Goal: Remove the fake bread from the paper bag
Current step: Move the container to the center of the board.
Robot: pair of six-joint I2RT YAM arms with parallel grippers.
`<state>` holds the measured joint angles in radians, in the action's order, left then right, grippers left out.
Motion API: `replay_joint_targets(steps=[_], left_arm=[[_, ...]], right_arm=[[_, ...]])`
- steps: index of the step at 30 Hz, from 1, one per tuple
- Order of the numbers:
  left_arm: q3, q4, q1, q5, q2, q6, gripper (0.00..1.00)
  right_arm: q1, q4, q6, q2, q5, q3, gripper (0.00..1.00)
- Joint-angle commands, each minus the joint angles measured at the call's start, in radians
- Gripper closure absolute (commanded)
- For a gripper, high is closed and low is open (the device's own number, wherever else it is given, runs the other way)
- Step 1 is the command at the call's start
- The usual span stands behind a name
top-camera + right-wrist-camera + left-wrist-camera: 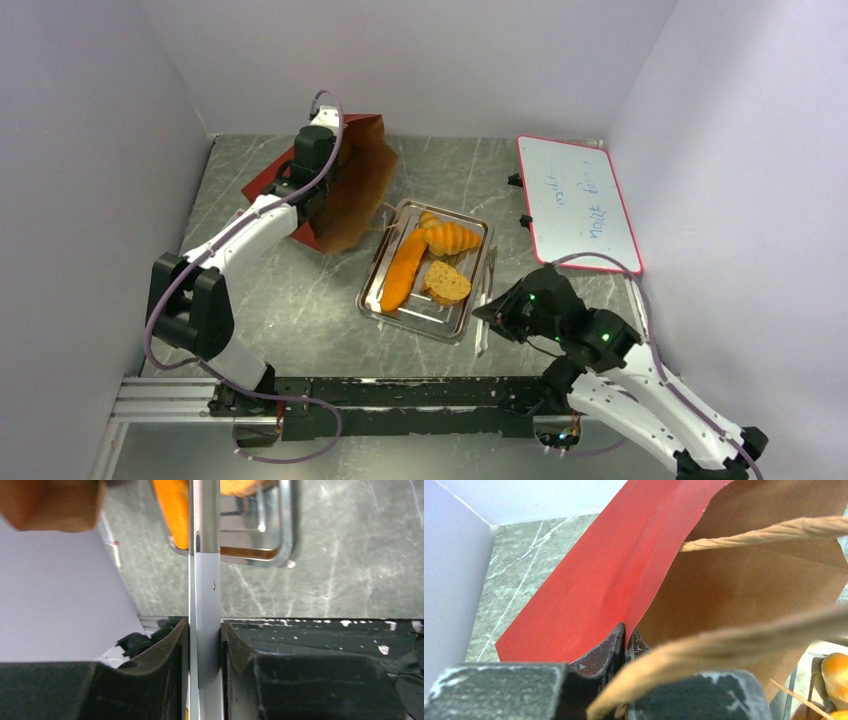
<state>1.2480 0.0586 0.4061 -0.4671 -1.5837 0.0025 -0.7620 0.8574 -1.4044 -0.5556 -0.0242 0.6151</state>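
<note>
whiteboard [580, 205] writing: too small; paper bag [365, 185] middle: hidden behind left arm [255, 225]

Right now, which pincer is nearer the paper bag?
Left. The left pincer is shut on the red edge of the paper bag. The right pincer is well away, on the tray's other side, clamped on a flat silver utensil.

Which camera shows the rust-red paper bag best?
The top external view shows most of the rust-red paper bag, lying with its brown mouth open. The left wrist view is a close-up of its red edge pinched in the left hand. The right wrist view misses it.
</note>
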Motion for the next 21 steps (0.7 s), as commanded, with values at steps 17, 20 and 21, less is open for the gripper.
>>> replay_joint_targets(steps=[17, 20, 21], left_arm=[[-0.007, 0.023, -0.119, 0.045, 0.118, -0.085, 0.93], [-0.021, 0.019, -0.132, 0.054, 0.135, -0.092, 0.93], [-0.024, 0.017, -0.135, 0.058, 0.139, -0.095, 0.93]], right_arm=[[0.002, -0.454, 0.104, -0.372, 0.015, 0.192, 0.96], [0.003, -0.587, 0.091, -0.491, 0.055, 0.215, 0.96], [0.003, -0.623, 0.087, -0.53, 0.071, 0.231, 0.96]])
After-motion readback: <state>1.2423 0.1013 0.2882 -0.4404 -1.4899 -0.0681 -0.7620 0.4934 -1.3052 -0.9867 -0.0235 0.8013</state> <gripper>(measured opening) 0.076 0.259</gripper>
